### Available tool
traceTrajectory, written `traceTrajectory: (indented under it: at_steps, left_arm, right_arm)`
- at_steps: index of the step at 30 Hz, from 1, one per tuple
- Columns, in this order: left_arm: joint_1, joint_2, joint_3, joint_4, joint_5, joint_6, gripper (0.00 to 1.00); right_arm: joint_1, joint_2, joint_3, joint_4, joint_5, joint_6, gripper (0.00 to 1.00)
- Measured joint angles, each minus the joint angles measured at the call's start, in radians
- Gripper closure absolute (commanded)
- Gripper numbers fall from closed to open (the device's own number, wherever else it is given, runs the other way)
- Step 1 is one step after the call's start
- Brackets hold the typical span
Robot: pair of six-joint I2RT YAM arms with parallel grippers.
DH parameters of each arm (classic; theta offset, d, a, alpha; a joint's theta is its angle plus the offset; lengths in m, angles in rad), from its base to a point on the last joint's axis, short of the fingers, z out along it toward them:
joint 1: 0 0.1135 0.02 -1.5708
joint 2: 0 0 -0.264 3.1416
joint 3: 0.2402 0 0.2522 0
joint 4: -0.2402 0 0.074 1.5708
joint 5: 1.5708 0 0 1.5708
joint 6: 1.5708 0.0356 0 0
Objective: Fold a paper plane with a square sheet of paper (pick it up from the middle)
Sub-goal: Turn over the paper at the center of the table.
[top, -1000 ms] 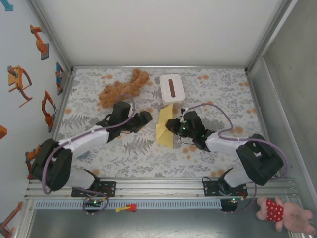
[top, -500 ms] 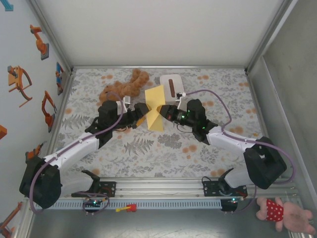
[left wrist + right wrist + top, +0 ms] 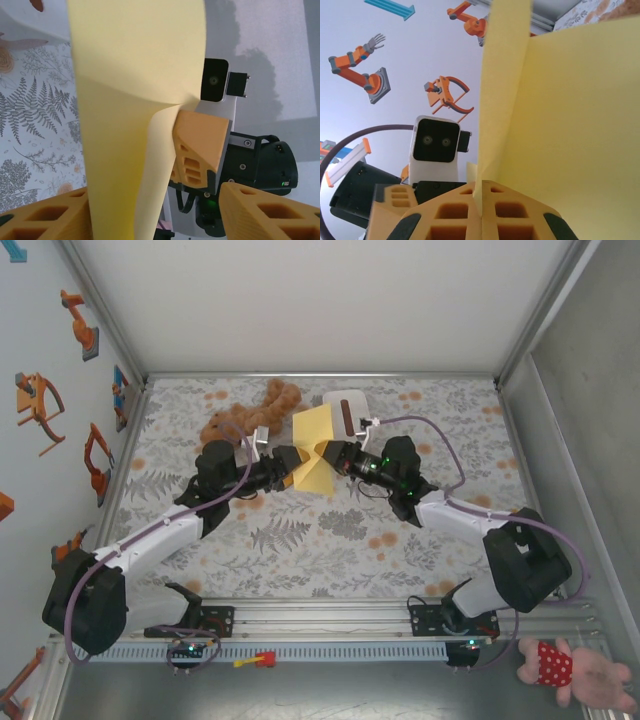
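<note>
While right gripper [image 3: 481,212] clamps the thin creased square sheet of paper [image 3: 312,438], left gripper [image 3: 155,210] straddles its edge, unclenched.

A fern-and-flower patterned tabletop [image 3: 300,550] sits between a plain white back wall [image 3: 320,300] and a left wall [image 3: 45,475] bearing orange robot-arm stickers [image 3: 38,405].
</note>
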Motion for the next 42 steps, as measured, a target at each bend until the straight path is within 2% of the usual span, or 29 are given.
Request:
traceTrajectory:
  at_steps: [8,12,19,25,30,35,39,42]
  left_arm:
    - [0.005,0.000,0.009,-0.027,0.000,0.003,0.60]
    - [0.005,0.000,0.010,-0.034,-0.002,0.005,0.72]
    - [0.009,0.000,0.014,-0.058,-0.002,0.013,0.86]
    - [0.018,0.009,0.015,-0.109,-0.006,0.030,0.91]
    - [0.026,0.018,0.026,-0.211,-0.027,0.077,0.91]
    - [0.031,0.018,0.095,-0.414,-0.085,0.177,0.91]
    - [0.031,0.018,0.200,-0.633,-0.178,0.291,0.90]
    - [0.021,0.023,0.296,-0.811,-0.274,0.386,0.90]
  right_arm:
    - [-0.009,0.002,-0.001,0.013,-0.013,0.008,1.00]
    - [-0.011,0.002,-0.004,0.014,-0.014,0.015,0.98]
    - [-0.017,0.002,-0.044,0.017,-0.013,0.021,0.83]
    - [-0.029,0.000,-0.078,0.002,0.005,0.017,0.70]
    - [-0.043,-0.059,-0.081,-0.165,0.061,-0.047,0.64]
    - [-0.055,-0.201,-0.047,-0.492,0.186,-0.174,0.60]
    - [-0.060,-0.282,0.047,-0.724,0.309,-0.270,0.60]
    - [-0.060,-0.325,0.087,-0.826,0.389,-0.317,0.60]
